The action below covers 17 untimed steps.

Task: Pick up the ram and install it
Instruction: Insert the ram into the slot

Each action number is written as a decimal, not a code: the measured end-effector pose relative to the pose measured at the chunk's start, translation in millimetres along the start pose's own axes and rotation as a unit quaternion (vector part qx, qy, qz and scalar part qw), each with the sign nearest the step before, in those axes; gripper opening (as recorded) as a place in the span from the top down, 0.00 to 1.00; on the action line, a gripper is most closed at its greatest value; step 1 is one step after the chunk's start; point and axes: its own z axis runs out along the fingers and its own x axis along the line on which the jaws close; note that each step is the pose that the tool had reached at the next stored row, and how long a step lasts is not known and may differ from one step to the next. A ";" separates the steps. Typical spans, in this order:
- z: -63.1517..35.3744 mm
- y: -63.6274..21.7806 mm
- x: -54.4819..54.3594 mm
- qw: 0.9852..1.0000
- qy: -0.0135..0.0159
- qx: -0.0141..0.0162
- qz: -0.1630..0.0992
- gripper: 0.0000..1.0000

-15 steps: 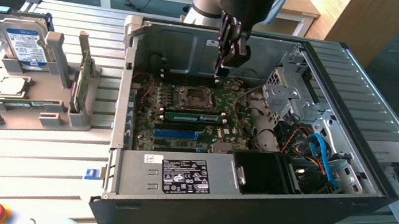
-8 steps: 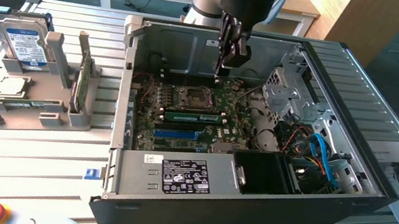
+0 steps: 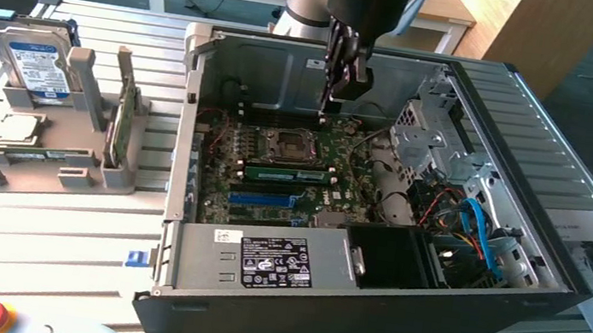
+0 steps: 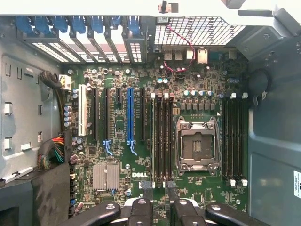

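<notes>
Gripper (image 4: 159, 194) spread and empty, poised over ram (image 4: 153, 141) standing in slot beside CPU socket (image 4: 197, 143) on motherboard (image 4: 211, 187). Risks clipping stick or bare socket pins if lowered askew; latch seating unconfirmable.

Hand (image 4: 159, 192) downward, jaws apart, empty.

The computer case (image 3: 367, 331) sits in the middle of the bench (image 3: 36, 227), open side up. Just beside it, on the exterior view's left, is a rack (image 3: 78, 172), with the hard drive (image 3: 37, 68) standing at its far end and the chip (image 3: 20, 128) lying nearer. Inside the case the motherboard (image 3: 224, 170) lies flat, and the ram stick (image 3: 286, 174) stands in a slot just before the socket (image 3: 282, 141). The pincer (image 3: 333, 113) hangs over the ram slots before the socket, apart from the stick. The power supply (image 3: 273, 260) is against the near wall.
</notes>
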 end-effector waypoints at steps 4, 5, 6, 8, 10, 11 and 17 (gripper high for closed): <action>0.0 0.0 0.0 1.000 0.000 0.000 0.000 0.75; 0.0 0.0 0.0 1.000 0.000 0.000 0.000 0.76; 0.0 0.0 0.0 1.000 0.000 0.000 0.000 0.76; 0.0 0.0 0.0 1.000 0.000 0.000 0.000 0.89; 0.0 0.0 0.0 1.000 0.000 0.000 0.000 0.89; 0.0 0.0 0.0 1.000 0.000 0.000 0.000 0.89; 0.0 0.0 0.0 1.000 0.000 0.000 0.000 0.89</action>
